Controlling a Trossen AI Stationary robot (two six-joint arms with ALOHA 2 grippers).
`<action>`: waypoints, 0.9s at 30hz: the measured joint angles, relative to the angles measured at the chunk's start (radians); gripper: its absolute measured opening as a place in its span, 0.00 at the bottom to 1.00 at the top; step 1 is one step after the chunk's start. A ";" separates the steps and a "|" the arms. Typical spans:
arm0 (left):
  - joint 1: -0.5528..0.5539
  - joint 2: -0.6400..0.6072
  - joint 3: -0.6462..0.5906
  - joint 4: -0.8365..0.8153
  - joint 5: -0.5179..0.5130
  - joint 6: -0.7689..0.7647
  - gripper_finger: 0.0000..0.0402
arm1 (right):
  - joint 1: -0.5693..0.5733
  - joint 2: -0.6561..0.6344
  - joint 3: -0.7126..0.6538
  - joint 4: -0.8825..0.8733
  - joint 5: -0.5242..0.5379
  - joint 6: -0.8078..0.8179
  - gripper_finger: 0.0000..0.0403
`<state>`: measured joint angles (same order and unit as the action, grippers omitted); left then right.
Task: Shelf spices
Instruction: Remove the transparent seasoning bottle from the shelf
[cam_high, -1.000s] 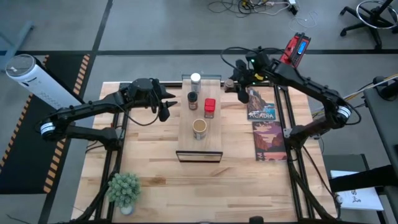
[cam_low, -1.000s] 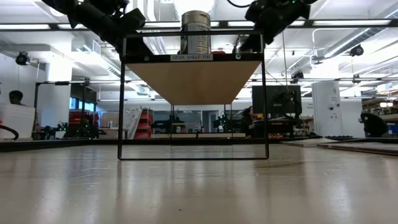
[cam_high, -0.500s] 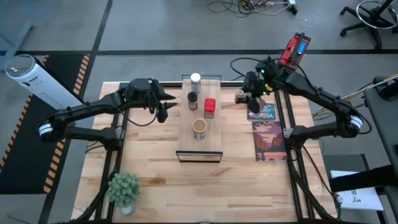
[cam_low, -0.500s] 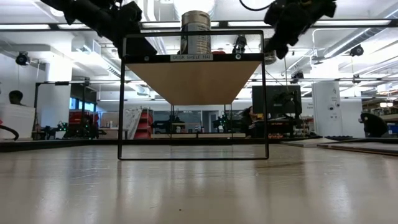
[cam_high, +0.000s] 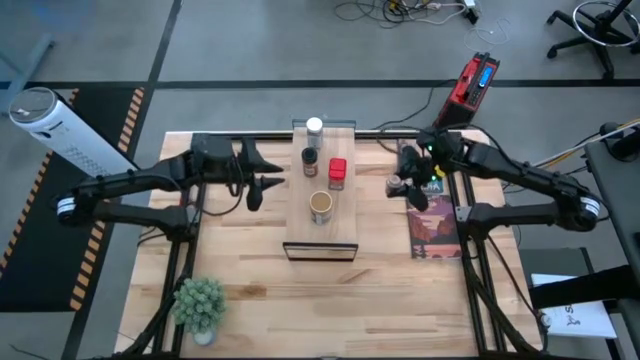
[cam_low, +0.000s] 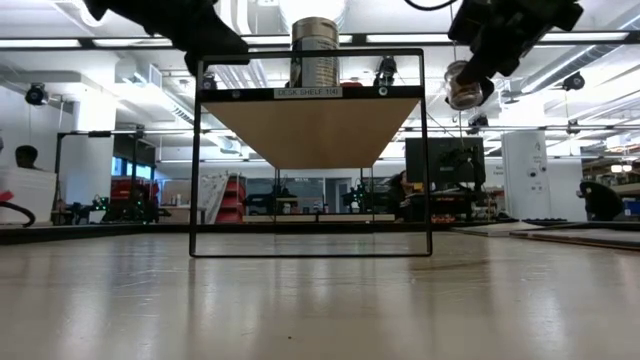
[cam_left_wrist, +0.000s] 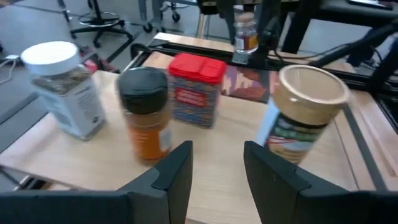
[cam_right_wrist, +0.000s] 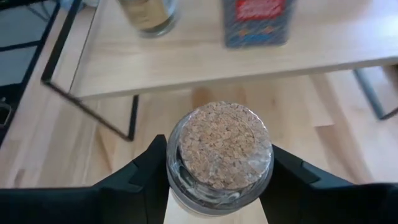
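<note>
Four spices stand on the pale shelf: a white-capped jar, a dark-lidded jar, a red tin and a tan-topped jar. A fifth, a glass jar with a cork top, is in my right gripper, which is shut on it above the table just right of the shelf. My left gripper hovers part open and holding nothing left of the shelf, facing the spices. My right gripper pinches the cork-topped jar between its two fingers, one on each side of the glass wall just below the cork. The fingers slant down from the table's right. The jar is lifted clear and tilted, its cork top turned back toward the wrist.
The shelf board rides high on a black wire frame. A flat printed game box lies on the table under and near my right gripper. A small potted plant stands at the near left corner.
My right gripper has carried the cork-topped jar from the table's far edge toward the near edge and downward, rolling as it went; the jar stays clear of the table. My left gripper has moved a little toward the near edge and upward.
</note>
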<state>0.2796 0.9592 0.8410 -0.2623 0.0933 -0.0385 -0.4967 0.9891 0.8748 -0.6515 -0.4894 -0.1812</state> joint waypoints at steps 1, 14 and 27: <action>-0.016 0.000 0.000 0.000 -0.014 0.002 0.33 | 0.014 -0.005 -0.014 0.016 0.013 0.008 0.44; -0.137 -0.002 0.001 0.040 -0.112 -0.034 0.33 | 0.015 0.066 -0.175 0.235 0.227 0.000 0.44; -0.142 -0.021 0.001 0.023 -0.111 -0.012 0.33 | -0.159 0.272 -0.218 0.391 0.228 -0.070 0.44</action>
<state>0.1379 0.9382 0.8421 -0.2390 -0.0181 -0.0504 -0.6561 1.2608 0.6568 -0.2606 -0.2613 -0.2513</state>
